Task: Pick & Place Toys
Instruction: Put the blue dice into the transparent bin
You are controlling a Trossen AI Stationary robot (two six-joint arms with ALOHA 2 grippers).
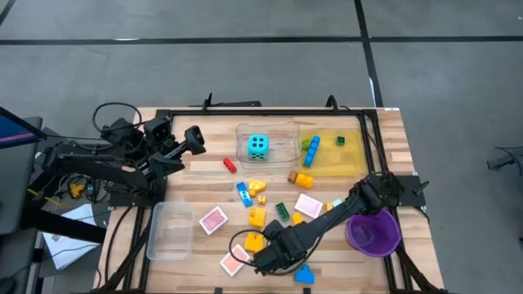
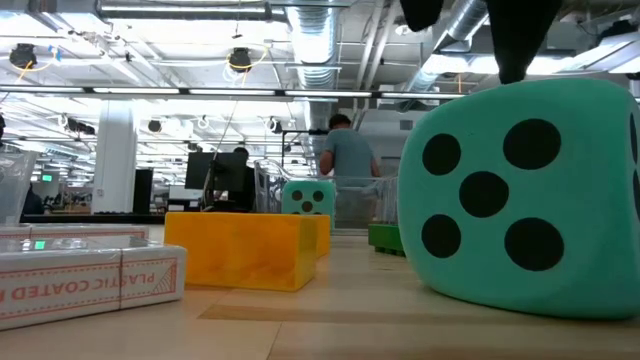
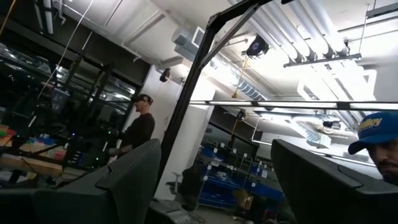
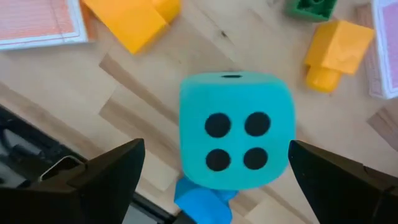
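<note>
While our right gripper hangs open over the turquoise die near the table's front edge, we judge this foam cube light and soft. We would pinch two opposite flat faces gently. The left gripper waits open by the left edge.

**Lighting and picture quality**

High view: even overhead light, soft short shadows on the table. Low view: ceiling lamps glare bright; the near turquoise die is soft-edged, the background sharper. Left wrist view: dim room, bright strip lights, dark fingers blurred. Right wrist view: bright and even, the die slightly soft.
</note>
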